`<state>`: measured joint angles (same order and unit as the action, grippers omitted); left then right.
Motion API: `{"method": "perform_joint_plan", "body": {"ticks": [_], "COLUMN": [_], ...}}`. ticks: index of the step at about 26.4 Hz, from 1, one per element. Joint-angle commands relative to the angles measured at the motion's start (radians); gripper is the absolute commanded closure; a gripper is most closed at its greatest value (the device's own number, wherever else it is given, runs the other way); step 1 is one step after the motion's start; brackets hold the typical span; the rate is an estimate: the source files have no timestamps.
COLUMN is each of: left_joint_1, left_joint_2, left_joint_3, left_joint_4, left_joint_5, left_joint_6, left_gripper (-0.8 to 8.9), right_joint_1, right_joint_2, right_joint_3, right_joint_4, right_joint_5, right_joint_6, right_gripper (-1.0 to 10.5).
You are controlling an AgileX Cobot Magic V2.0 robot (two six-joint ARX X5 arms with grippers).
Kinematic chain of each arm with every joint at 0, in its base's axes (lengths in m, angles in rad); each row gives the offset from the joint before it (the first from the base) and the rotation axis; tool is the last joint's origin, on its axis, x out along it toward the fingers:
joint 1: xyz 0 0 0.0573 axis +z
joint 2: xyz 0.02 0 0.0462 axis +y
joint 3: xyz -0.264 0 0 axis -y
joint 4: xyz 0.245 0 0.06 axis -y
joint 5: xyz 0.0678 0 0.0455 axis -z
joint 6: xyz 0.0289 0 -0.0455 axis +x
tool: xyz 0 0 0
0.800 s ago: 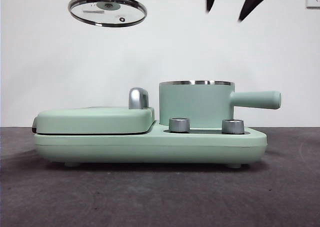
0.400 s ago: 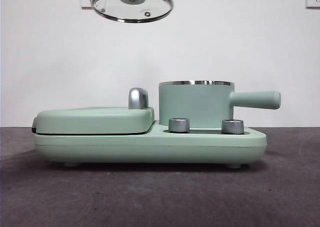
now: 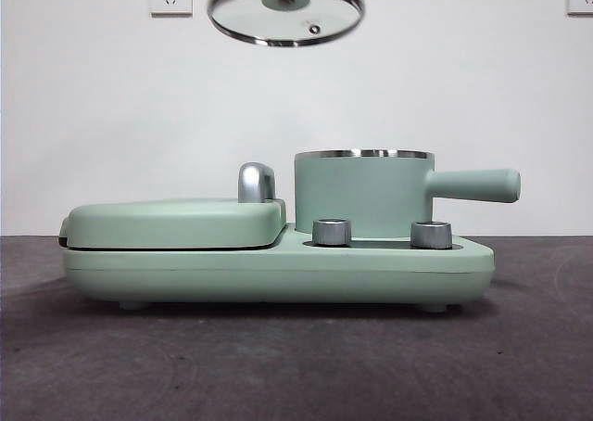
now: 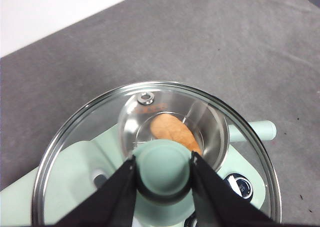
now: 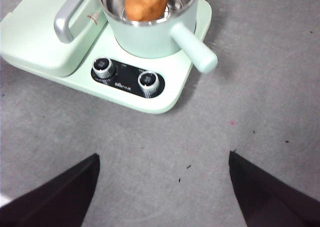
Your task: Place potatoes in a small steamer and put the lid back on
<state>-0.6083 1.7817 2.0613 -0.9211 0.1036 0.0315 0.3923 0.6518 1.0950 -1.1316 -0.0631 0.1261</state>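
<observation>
Inside steamer (image 5: 150, 34): one potato (image 5: 145, 3).

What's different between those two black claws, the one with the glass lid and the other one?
The left end effector is shut on the lid by its green knob, holding it in the air above the steamer; the right end effector is open and holds nothing. The left hangs over the steamer with the potato inside; the right sits off to the side over bare table. Both have two black jaws.

Potato (image 4: 172, 131) half hidden (lid knob (image 4: 162, 168)) — steamer (image 5: 148, 22) cropped.
</observation>
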Motion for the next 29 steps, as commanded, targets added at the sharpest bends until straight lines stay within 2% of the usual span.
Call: {"method": "perform_joint_plan", "body": {"ticks": [1, 9, 18, 29], "left_joint_1": [-0.030, -0.054, -0.062, -0.065], "left_joint_2": [0.045, 0.135, 0.226, 0.314], "left_joint_3": [0.024, 0.024, 0.024, 0.024], "left_joint_4": [0.042, 0.104, 0.209, 0.265], "left_joint_5": [0.004, 0.004, 0.004, 0.005], "left_joint_6": [0.017, 0.092, 0.072, 0.054], "left_gripper": [8.07, 8.07, 8.07, 8.08], "right_joint_1": [0.006, 0.005, 0.005, 0.005], "right_joint_2": [-0.109, -0.293, -0.328, -0.328], "right_joint_3": [-0.068, -0.162, -0.162, -0.162], "right_joint_4": [0.036, 0.034, 0.028, 0.026], "right_joint_5": [0.002, 0.005, 0.012, 0.030], "right_joint_6": [0.035, 0.110, 0.137, 0.155], "right_gripper": [5.4, 5.4, 5.4, 5.4]}}
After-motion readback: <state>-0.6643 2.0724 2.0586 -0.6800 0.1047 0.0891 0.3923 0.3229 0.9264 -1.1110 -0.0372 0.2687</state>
